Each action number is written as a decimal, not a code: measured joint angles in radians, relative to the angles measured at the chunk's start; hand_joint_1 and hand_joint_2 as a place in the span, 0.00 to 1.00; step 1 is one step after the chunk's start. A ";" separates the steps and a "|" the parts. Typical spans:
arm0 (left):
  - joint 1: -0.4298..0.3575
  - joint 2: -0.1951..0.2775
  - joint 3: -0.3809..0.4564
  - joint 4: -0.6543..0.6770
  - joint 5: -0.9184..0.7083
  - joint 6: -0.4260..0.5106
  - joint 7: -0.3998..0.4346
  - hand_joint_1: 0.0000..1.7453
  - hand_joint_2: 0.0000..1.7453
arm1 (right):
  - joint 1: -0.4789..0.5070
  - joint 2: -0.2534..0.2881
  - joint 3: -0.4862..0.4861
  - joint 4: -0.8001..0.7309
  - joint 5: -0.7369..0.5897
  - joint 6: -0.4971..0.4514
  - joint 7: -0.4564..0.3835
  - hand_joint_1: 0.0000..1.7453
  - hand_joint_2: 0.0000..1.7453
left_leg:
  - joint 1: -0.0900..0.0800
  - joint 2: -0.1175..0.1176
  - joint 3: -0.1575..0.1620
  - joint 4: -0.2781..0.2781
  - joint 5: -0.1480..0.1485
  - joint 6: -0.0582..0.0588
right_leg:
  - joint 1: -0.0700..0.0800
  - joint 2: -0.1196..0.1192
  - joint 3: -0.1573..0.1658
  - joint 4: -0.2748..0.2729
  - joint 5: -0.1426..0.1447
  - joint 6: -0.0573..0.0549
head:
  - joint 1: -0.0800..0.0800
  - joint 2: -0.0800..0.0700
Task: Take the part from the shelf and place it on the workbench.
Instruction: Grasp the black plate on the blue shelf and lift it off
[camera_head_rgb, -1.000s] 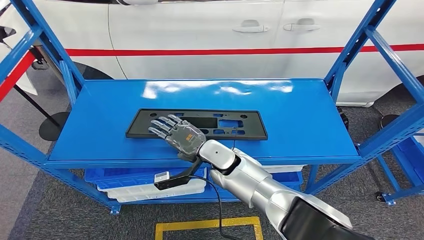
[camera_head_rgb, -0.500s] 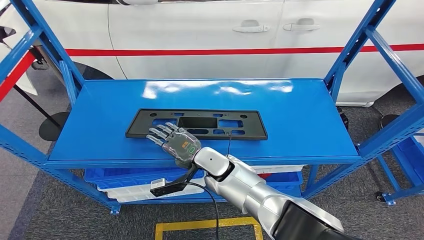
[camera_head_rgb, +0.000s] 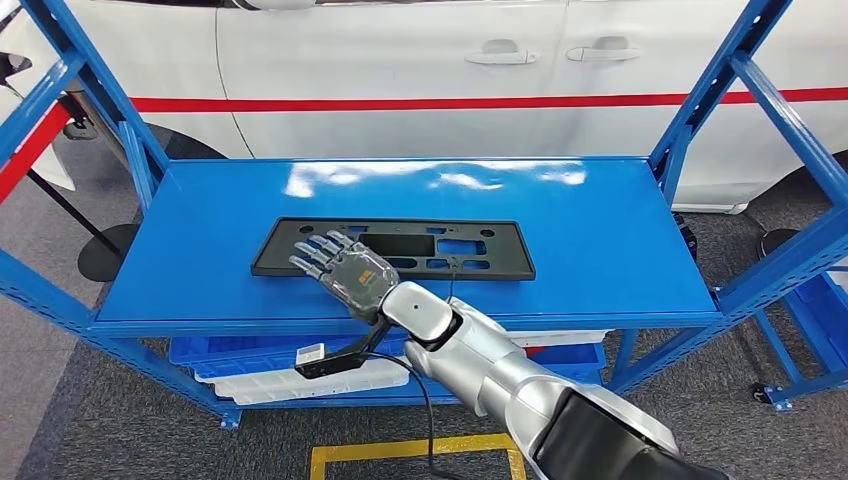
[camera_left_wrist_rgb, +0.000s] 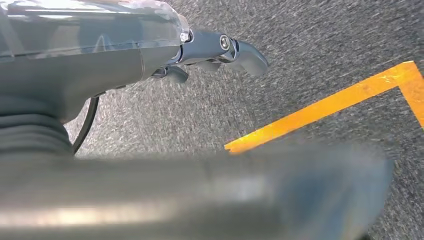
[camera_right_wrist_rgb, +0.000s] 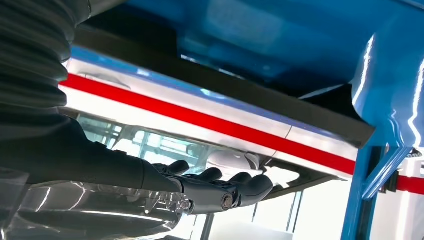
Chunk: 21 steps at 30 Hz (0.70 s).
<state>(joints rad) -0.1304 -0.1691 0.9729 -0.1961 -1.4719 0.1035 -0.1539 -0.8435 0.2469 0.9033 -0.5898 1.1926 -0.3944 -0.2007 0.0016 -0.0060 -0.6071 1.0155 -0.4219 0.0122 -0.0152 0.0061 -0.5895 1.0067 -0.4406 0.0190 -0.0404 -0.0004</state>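
Car: white, glossy body beyond the fingers, with a red stripe along its side and two door handles; it stands behind the shelf.
Floor: grey, coarse carpet under the shelf; a yellow tape corner is marked on it below the right arm. The left wrist view shows the same grey weave and a yellow tape angle.
Shelf: blue painted metal, smooth and shiny, with light glare near its far edge; slanted blue uprights rise at both sides. Its flat top carries the part.
Bins: blue and white trays on the lower level, below the wrist.
Part: flat, long, black matt plate, rectangular with slightly tapered ends, pierced by a large rectangular cutout, smaller slots and round holes. It lies flat on the shelf top, near the front edge, directly under and ahead of the fingers.
Right hand: silver arm, clear-cased palm, dark grey fingers spread and stretched out over the part's left end, palm down; holding nothing. Whether they touch the plate cannot be told.
Left hand: hangs over the floor; fingers stretched out with nothing between them, their spread hard to judge.
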 joint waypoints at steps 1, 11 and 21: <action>-0.001 -0.001 -0.001 0.000 0.001 0.001 -0.004 0.00 0.50 | -0.006 0.001 0.000 0.003 0.004 0.004 0.000 0.00 1.00 | 0.000 0.000 0.000 0.000 0.000 0.000 | 0.000 0.000 0.000 0.000 0.000 0.000 | 0.000 0.000; -0.006 -0.005 -0.001 0.000 0.014 0.007 -0.003 0.00 0.00 | -0.067 0.011 0.002 0.038 0.062 0.067 0.014 0.00 1.00 | 0.000 0.000 0.000 0.000 0.000 0.000 | 0.000 0.000 0.000 0.000 0.000 0.000 | 0.000 0.000; -0.016 -0.006 -0.001 0.000 0.012 0.004 0.006 0.00 0.00 | -0.110 0.040 0.009 0.086 0.066 0.098 0.014 0.00 1.00 | 0.000 0.000 0.000 0.000 0.000 0.000 | 0.000 0.000 0.000 0.000 0.000 0.000 | 0.000 0.000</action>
<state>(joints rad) -0.1462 -0.1756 0.9720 -0.1961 -1.4601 0.1078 -0.1479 -0.9534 0.2871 0.9119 -0.5034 1.2581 -0.2968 -0.1864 0.0017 -0.0061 -0.6071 1.0155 -0.4219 0.0122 -0.0152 0.0061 -0.5895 1.0067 -0.4406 0.0190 -0.0404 -0.0004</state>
